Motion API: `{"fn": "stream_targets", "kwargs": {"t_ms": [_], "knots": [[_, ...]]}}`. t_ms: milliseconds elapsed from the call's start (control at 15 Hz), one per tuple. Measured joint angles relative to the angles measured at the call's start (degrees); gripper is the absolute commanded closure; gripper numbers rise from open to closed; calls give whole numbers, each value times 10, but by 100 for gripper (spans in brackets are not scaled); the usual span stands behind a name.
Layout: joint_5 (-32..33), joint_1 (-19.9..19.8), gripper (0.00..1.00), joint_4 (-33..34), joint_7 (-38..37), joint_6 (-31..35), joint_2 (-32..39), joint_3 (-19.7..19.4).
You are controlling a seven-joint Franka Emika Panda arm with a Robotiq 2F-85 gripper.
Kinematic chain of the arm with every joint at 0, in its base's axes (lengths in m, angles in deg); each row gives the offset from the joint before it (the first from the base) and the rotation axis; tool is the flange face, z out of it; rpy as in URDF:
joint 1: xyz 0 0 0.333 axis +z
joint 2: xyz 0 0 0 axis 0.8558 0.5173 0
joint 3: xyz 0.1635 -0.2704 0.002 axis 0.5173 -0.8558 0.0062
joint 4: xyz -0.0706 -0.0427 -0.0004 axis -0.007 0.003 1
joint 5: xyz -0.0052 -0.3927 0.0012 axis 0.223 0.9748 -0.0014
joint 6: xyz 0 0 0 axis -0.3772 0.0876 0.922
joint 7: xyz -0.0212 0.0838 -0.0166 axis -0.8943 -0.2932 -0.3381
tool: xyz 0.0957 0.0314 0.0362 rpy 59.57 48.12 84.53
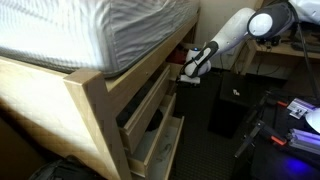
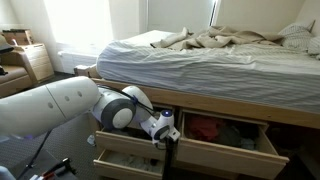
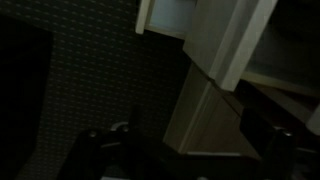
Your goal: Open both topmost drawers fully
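Note:
Two topmost drawers sit under the bed. In an exterior view the right one [image 2: 226, 157] is pulled far out, with red cloth [image 2: 207, 128] inside. The left one [image 2: 128, 143] is pulled out a shorter way. The near top drawer [image 1: 148, 102] also shows pulled out in an exterior view. My gripper [image 2: 167, 131] is at the post between the two drawers, by the inner end of the left drawer's front. It shows in an exterior view [image 1: 189, 71] near the far drawer. In the dark wrist view a pale wood drawer corner [image 3: 205, 105] lies between my spread fingers [image 3: 185, 142].
A lower-row drawer [image 1: 160, 150] also stands pulled out; it shows in an exterior view [image 2: 122, 166] below the left top drawer. The mattress [image 2: 200, 55] overhangs above. A black box [image 1: 232, 108] and cluttered gear [image 1: 295, 115] stand on the dark floor beside the arm.

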Motion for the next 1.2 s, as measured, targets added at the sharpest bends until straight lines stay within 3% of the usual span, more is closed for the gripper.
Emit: {"fn": "stream_targets", "kwargs": {"t_ms": [400, 600, 733, 867, 1000, 1200], "knots": [[56, -45, 0, -152, 176, 75, -46, 39], [56, -90, 0, -236, 278, 212, -65, 78], [60, -146, 0, -293, 331, 312, -71, 131], [93, -217, 0, -351, 347, 392, -72, 193], [130, -288, 0, -381, 337, 386, -80, 243], [120, -324, 0, -416, 310, 378, -121, 253]]}}
